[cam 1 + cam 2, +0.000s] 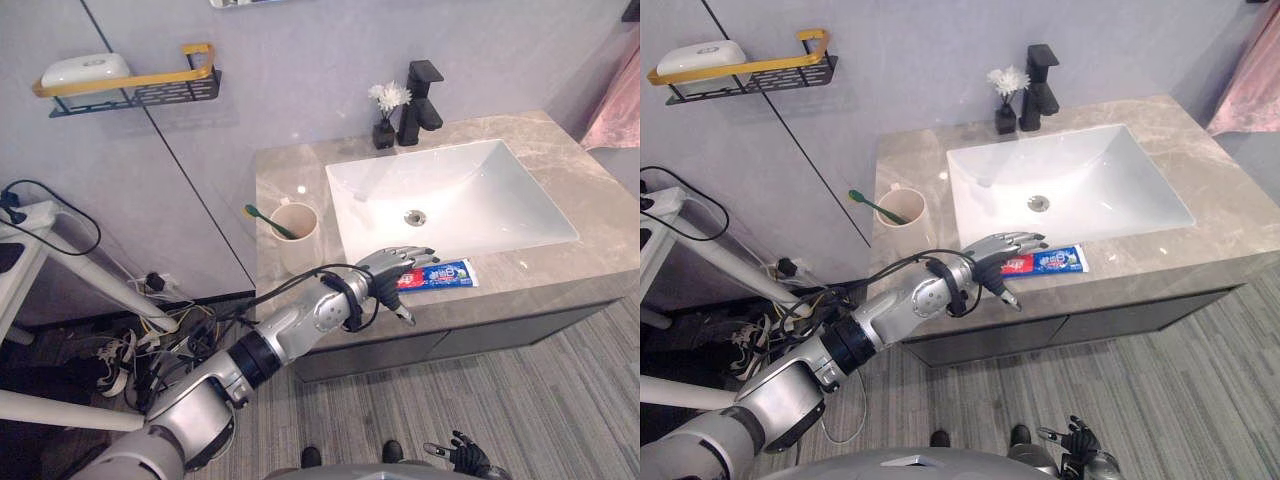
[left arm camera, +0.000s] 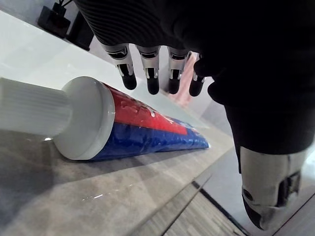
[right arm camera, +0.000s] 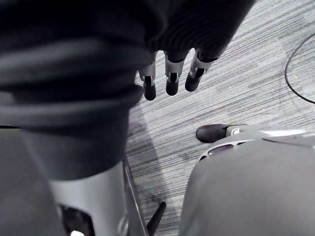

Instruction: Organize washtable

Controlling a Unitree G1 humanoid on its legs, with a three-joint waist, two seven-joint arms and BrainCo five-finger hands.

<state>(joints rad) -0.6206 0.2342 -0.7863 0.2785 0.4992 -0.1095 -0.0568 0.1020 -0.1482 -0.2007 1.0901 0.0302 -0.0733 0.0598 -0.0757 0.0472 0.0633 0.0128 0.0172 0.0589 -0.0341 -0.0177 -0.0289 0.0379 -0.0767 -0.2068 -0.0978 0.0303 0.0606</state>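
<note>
A red and blue toothpaste tube (image 1: pixel 446 273) with a white cap lies on the grey stone counter (image 1: pixel 300 300), along its front edge before the sink. My left hand (image 1: pixel 392 266) hovers over the tube's cap end. Its fingers (image 2: pixel 152 74) are straight above the tube (image 2: pixel 142 123) and its thumb hangs past the counter's edge; nothing is gripped. A beige cup (image 1: pixel 298 238) holding a green toothbrush (image 1: pixel 266 219) stands on the counter left of the sink. My right hand (image 1: pixel 462 456) hangs low over the floor, its fingers (image 3: pixel 170 74) relaxed and empty.
The white sink basin (image 1: pixel 470 215) takes up the counter's middle, with a black faucet (image 1: pixel 421 100) and a small vase of white flowers (image 1: pixel 386 115) behind it. A wall shelf (image 1: pixel 135 88) with a soap dish hangs at the upper left. A pink towel (image 1: pixel 616 100) hangs at the right.
</note>
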